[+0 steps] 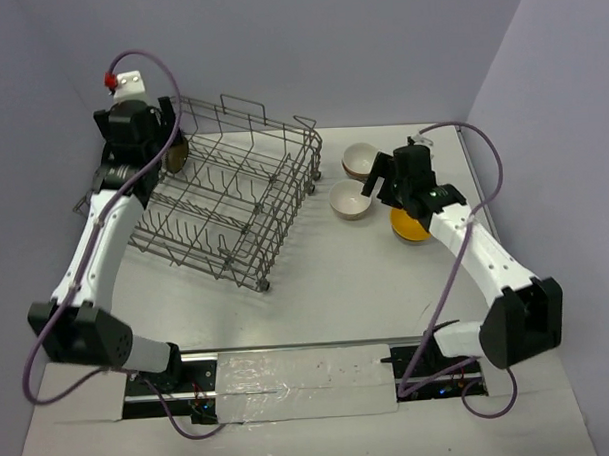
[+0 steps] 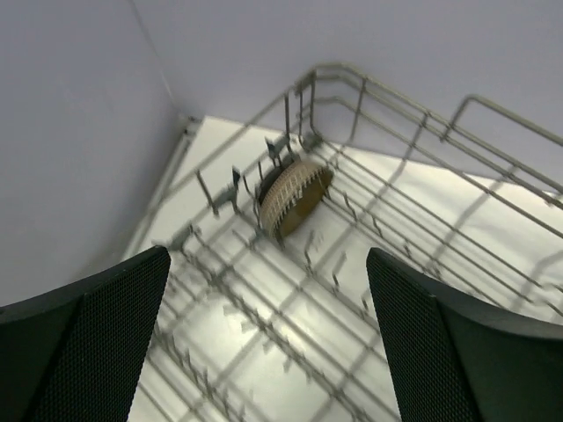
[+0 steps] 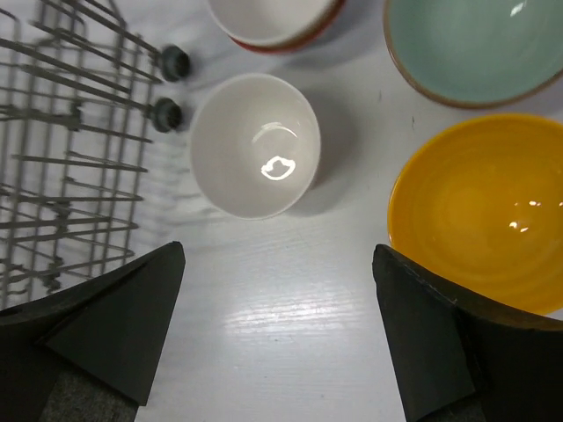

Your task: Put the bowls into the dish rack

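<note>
The grey-white surface (image 1: 317,308) carries everything I can see. The biggest thing on it is the dish rack (image 1: 234,205), a grey wire basket sitting left of centre and skewed to the surface's edges. Its long sides run from the left toward near centre, and its open top faces up.

My left tool (image 2: 268,259) hangs over the rack's far-left corner with its jaws spread wide and nothing between them. My right tool (image 3: 277,255) points down at the bare surface to the right of the rack, also wide open and empty.

Four bowls sit in a group just right of the rack, all upright with their mouths up:
- The orange-yellow bowl (image 3: 479,207) is nearest me and partly under the right arm in the top view.
- The pale green bowl (image 3: 475,48) lies beyond it.
- The white bowl (image 3: 255,145) stands just beside the rack's wheeled feet.
- A cream bowl with a reddish outside (image 3: 273,22) sits just past the white one.

A fifth, beige-brown bowl (image 2: 295,195) stands on edge among the tines in the rack's far-left corner, its striped outside showing.
</note>
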Action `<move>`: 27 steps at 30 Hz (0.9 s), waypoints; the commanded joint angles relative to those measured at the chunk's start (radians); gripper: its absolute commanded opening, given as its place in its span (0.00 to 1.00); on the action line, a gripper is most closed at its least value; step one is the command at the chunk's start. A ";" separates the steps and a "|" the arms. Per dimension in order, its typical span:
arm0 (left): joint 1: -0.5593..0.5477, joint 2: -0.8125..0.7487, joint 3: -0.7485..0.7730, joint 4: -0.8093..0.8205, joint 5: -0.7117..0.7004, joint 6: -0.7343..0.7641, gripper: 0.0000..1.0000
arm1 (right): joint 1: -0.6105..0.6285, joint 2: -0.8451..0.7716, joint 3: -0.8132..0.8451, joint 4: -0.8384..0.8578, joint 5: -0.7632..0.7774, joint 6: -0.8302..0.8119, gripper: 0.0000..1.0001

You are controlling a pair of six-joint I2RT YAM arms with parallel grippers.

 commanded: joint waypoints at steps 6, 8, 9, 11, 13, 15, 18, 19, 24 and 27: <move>0.002 -0.440 -0.383 0.141 0.182 -0.241 0.99 | -0.019 0.207 0.107 -0.020 -0.022 0.080 0.92; 0.002 -0.482 -0.441 0.157 0.210 -0.250 0.99 | -0.018 0.247 0.122 -0.017 -0.014 0.086 0.91; -0.004 -0.499 -0.456 0.160 0.221 -0.250 0.99 | -0.019 0.285 0.139 -0.014 -0.014 0.089 0.89; -0.016 -0.533 -0.496 0.161 0.216 -0.244 0.99 | -0.019 0.325 0.156 -0.012 -0.007 0.100 0.88; -0.042 -0.554 -0.524 0.166 0.199 -0.232 0.99 | -0.018 0.382 0.180 -0.009 0.001 0.109 0.86; -0.059 -0.565 -0.567 0.175 0.205 -0.227 0.99 | -0.018 0.431 0.205 -0.006 0.002 0.114 0.84; -0.078 -0.574 -0.602 0.180 0.204 -0.230 0.99 | -0.019 0.488 0.226 -0.011 0.035 0.135 0.81; -0.085 -0.574 -0.604 0.178 0.201 -0.230 0.99 | -0.019 0.500 0.228 -0.011 0.047 0.141 0.80; -0.124 -0.574 -0.602 0.175 0.199 -0.232 0.99 | -0.032 0.560 0.229 0.002 0.055 0.157 0.73; -0.141 -0.571 -0.607 0.181 0.196 -0.225 0.98 | -0.032 0.568 0.217 0.028 0.055 0.155 0.65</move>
